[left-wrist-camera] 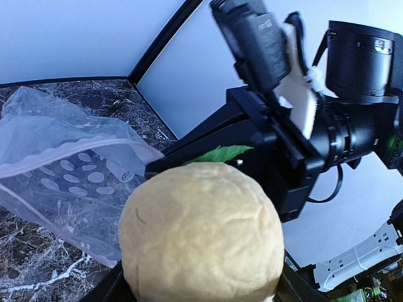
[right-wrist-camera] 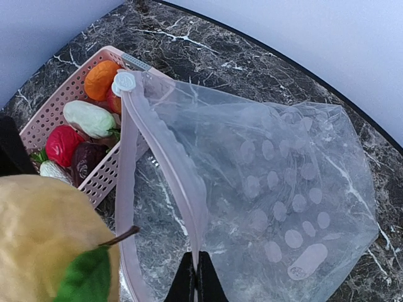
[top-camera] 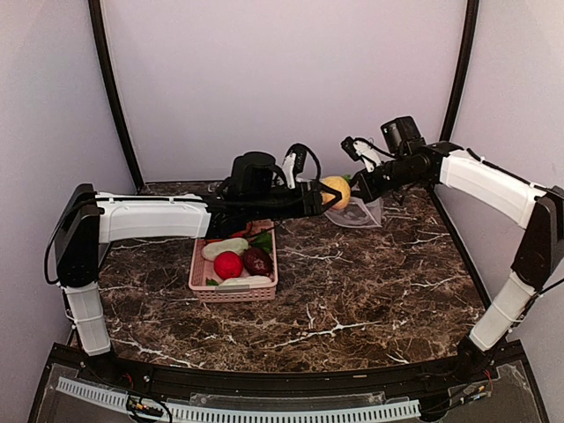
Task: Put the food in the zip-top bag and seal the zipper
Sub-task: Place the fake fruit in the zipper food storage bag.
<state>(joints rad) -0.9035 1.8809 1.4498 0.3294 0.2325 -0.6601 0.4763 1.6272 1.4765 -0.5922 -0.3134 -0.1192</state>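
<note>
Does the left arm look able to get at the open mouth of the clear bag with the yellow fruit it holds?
Probably yes. The right fingers pinch the zipper, holding the mouth of the bag open toward the yellow fruit close beside it, and nothing lies between them.

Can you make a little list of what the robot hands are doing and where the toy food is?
left gripper: shut on the yellow fruit, up near the bag mouth
right gripper: shut on the zip-top bag at its zipper, mouth open
pink basket: red, orange, dark purple and pale food inside
bag contents: no food seen inside
</note>
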